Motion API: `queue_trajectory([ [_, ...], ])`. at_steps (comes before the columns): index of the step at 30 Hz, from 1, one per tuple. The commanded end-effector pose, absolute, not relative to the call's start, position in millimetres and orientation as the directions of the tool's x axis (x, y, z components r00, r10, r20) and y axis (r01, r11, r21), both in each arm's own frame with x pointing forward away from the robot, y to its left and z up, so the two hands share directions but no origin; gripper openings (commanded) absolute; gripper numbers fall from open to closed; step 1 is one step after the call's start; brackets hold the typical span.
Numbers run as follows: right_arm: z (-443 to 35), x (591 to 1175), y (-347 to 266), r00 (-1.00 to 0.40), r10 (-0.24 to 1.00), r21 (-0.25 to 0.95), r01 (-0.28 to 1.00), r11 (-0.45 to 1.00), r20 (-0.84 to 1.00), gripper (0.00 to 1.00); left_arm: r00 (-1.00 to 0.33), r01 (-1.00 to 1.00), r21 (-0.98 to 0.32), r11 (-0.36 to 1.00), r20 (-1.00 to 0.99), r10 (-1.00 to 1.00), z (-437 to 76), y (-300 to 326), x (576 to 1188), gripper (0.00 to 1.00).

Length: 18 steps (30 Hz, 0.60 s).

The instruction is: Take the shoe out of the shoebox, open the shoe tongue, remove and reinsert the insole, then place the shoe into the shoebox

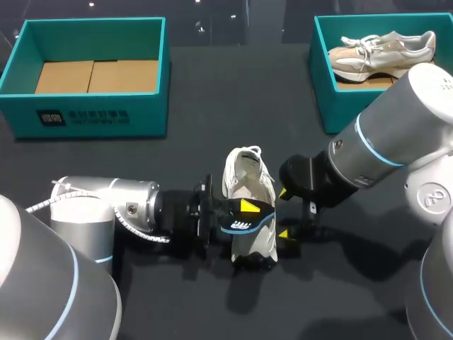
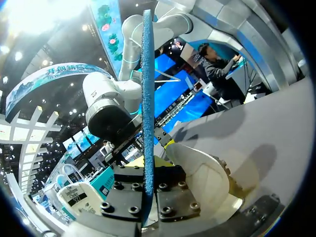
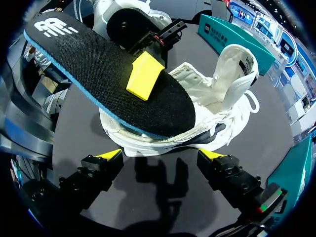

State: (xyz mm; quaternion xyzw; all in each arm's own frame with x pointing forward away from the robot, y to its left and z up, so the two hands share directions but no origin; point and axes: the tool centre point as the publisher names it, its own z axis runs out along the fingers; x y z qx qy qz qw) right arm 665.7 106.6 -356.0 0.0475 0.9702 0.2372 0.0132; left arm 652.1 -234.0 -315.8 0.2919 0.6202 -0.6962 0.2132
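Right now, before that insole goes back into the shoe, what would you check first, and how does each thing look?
1. Insole gripped: the left claw is shut on the insole. Ok.
2. Insole placed: it is held just above the white shoe, one end over the opening. Ok.
3. Tongue open: the tongue stands up, away from the opening. Ok.
4. Shoe steadied: the right claw is open beside the shoe, neither finger touching it. Not ok.
5. Shoe seated: it rests on its sole on the table. Ok.
6. Box ready: the left shoebox holds no shoe. Ok.
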Motion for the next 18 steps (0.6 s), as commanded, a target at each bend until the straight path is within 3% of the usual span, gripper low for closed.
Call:
queue_trajectory([
  [1,-356.4,663.7,106.8,-0.995,0.101,0.461,0.087,0.883,-0.007,1.0,-0.735,0.663,-0.736,-0.137,-0.674,0.071,-320.5,-233.5,655.3,0.0],
  [18,-356.4,663.7,106.8,-0.995,0.101,0.461,0.087,0.883,-0.007,1.0,-0.776,0.623,-0.778,-0.077,-0.628,0.064,-341.6,-230.5,672.3,0.0],
])
